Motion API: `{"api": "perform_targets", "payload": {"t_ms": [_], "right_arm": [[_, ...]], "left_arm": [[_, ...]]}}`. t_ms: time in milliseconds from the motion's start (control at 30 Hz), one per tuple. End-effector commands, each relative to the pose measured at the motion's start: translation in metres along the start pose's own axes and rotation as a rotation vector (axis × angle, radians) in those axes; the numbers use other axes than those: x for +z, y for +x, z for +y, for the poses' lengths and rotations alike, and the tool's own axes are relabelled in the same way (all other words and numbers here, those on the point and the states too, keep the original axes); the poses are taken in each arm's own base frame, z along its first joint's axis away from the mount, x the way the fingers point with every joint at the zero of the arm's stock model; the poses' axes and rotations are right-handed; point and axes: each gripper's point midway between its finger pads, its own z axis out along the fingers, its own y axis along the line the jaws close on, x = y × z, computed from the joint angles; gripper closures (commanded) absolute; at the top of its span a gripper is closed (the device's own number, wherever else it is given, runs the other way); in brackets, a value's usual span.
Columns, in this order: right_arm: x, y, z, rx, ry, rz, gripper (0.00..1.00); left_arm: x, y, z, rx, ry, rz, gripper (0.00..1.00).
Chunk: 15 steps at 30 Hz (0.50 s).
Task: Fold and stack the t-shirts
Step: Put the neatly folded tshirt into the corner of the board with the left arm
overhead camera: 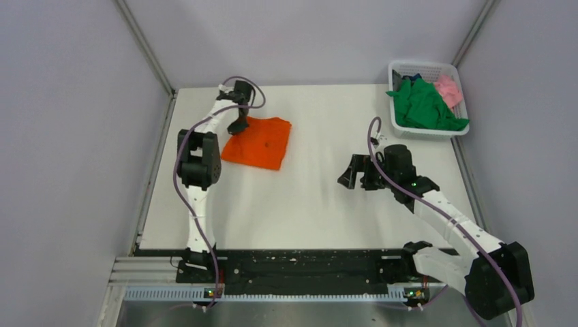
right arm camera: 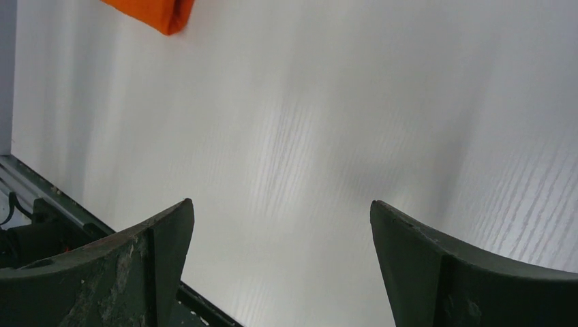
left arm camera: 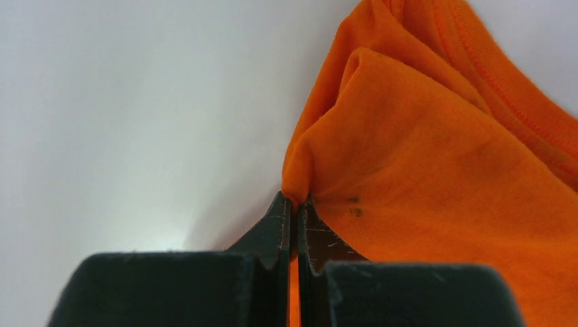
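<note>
While L gripper [left arm camera: 294, 202] pinches the far-left corner of the orange t-shirt [overhead camera: 260, 142], folded approx. square, jaws of R gripper [right arm camera: 281, 208] stand apart.

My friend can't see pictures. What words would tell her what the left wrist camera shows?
The left gripper is shut on a bunched edge of the orange t-shirt, which fills the right side of the view. The white table fills the left side.
</note>
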Motion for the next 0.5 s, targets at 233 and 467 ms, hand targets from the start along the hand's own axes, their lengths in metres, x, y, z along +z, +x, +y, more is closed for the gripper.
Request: {"api": "perform_targets", "payload": {"t_ms": [233,467], "right_arm": [[0.011,-0.031,-0.019,-0.071,0.111,-0.053,0.01],[0.016,-0.028,-0.03,-0.052,0.142,-0.034,0.01]], "left_arm": [[0.046,-0.138,0.126,-0.022,-0.252,-0.213,1.0],[0.046,-0.176,0.176,-0.171,-0.292,-0.292,1.0]]}}
